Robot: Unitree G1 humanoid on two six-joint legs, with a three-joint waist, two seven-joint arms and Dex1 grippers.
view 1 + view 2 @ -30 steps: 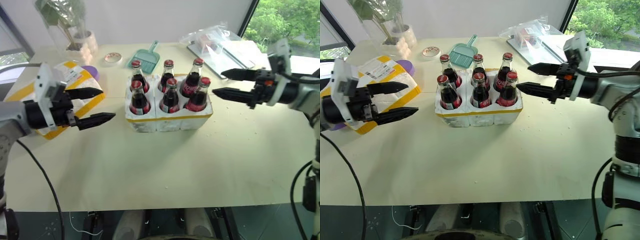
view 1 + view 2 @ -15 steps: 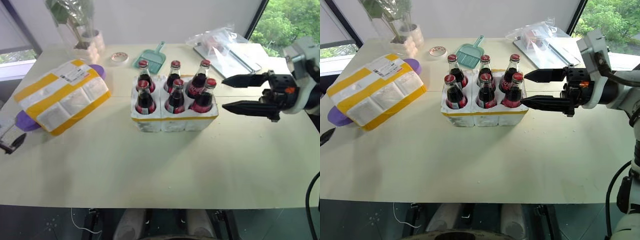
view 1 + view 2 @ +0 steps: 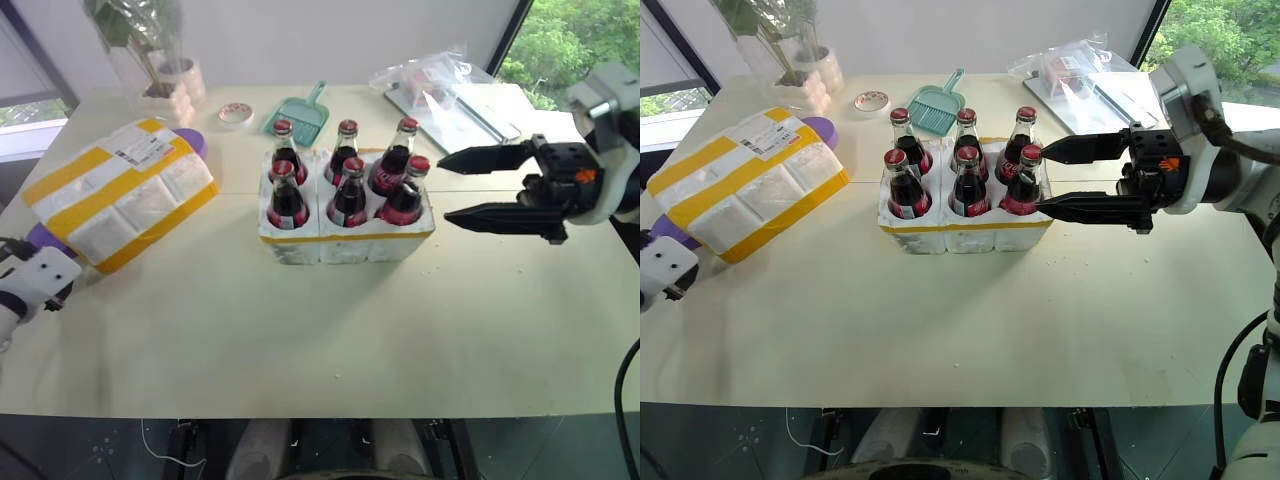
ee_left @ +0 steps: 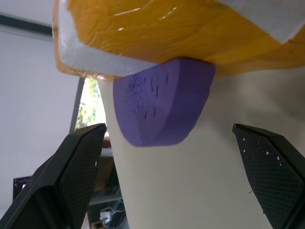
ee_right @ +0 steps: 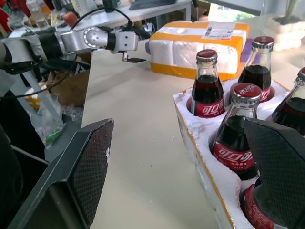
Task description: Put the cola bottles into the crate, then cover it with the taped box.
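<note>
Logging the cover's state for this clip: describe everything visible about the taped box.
The taped box is white foam wrapped in broad yellow tape bands, with a white shipping label on its far end. It lies tilted on the table to the left of the crate, resting on thick purple foam. Neither gripper touches it.

We saw six small glass cola bottles [image 3: 345, 185] standing in the white foam six-welled crate [image 3: 345, 240], with the yellow-taped white foam box [image 3: 120, 205] lying to its left.
</note>
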